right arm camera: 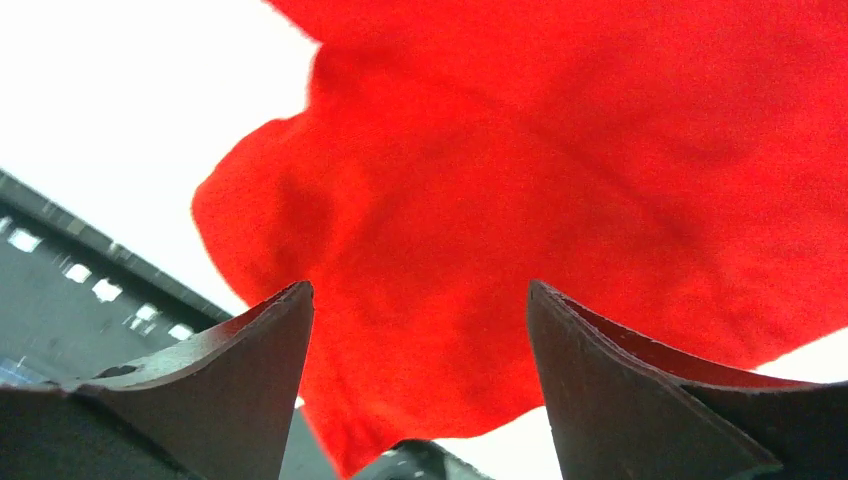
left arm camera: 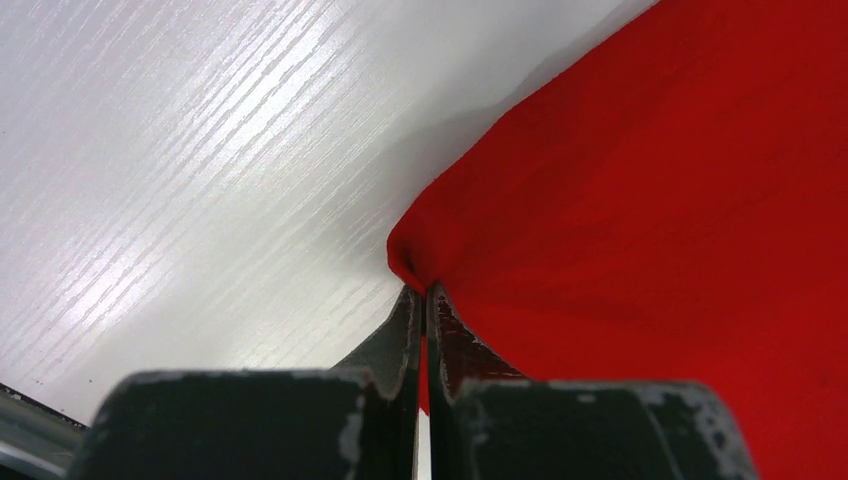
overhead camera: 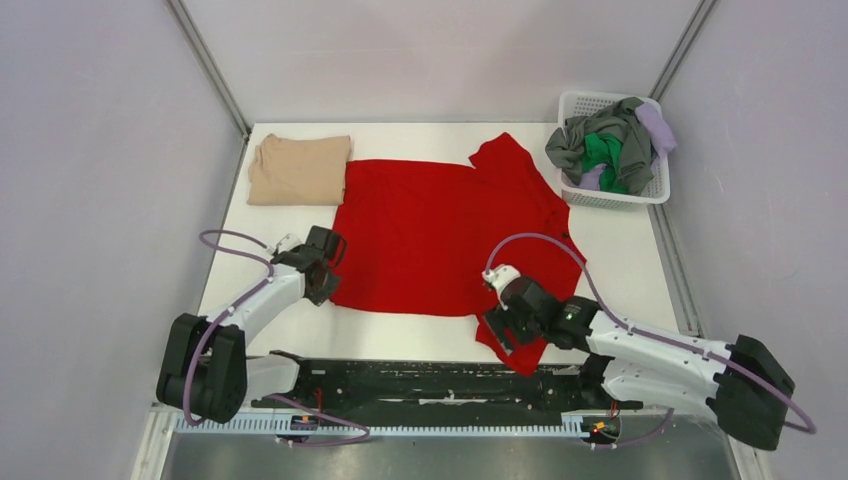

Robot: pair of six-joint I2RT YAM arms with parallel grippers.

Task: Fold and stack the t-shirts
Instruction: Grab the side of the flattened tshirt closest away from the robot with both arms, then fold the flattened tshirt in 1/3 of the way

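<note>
A large red t-shirt (overhead camera: 440, 230) lies spread flat across the middle of the white table (overhead camera: 620, 270). My left gripper (overhead camera: 322, 280) is shut on the shirt's near left corner; in the left wrist view the red cloth (left arm camera: 620, 200) is pinched between the closed fingers (left arm camera: 400, 340). My right gripper (overhead camera: 500, 322) is open over the shirt's near right sleeve (overhead camera: 520, 352); in the right wrist view the red sleeve (right arm camera: 480, 230) lies between and beyond the spread fingers (right arm camera: 270, 340). A folded beige t-shirt (overhead camera: 298, 168) lies at the back left, touching the red shirt's edge.
A white mesh basket (overhead camera: 655, 190) stands at the back right, holding grey (overhead camera: 590, 135), green (overhead camera: 603, 152) and lavender (overhead camera: 655, 127) shirts in a heap. The black rail of the arm bases (overhead camera: 430, 380) runs along the table's near edge.
</note>
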